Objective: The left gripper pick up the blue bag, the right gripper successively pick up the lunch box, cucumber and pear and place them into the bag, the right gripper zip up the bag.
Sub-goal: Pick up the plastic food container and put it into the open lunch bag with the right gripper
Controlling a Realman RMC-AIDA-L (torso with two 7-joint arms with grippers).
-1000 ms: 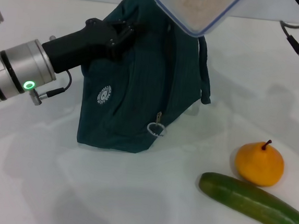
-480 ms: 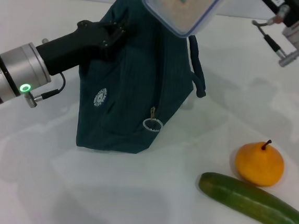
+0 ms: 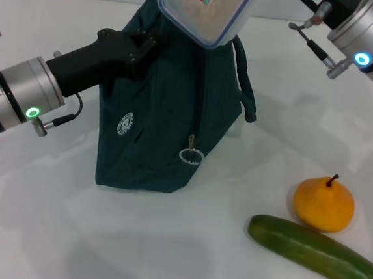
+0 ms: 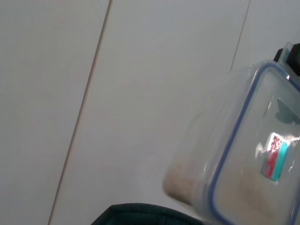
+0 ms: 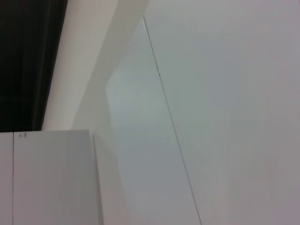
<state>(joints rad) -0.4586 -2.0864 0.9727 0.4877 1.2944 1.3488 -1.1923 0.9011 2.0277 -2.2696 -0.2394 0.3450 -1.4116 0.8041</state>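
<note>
My left gripper point(image 3: 144, 44) is shut on the top edge of the blue bag point(image 3: 168, 125), holding it upright on the white table. The lunch box point(image 3: 204, 9) hangs tilted just above the bag's top. It is carried by the right arm, whose wrist point(image 3: 366, 31) enters from the upper right; the right gripper's fingers are cut off by the frame's top. In the left wrist view the lunch box point(image 4: 243, 154) fills the right side above the bag's rim point(image 4: 140, 213). The pear point(image 3: 323, 204) and the cucumber point(image 3: 314, 253) lie on the table at the right front.
The bag's silver zipper ring point(image 3: 191, 156) hangs on its front, and a loop handle point(image 3: 246, 92) droops on its right side. The white table point(image 3: 48, 232) stretches out in front of and left of the bag. The right wrist view shows only walls.
The lunch box has moved left to hang over the bag's top. The right wrist has come further into view. The left gripper and bag have shifted slightly left.
</note>
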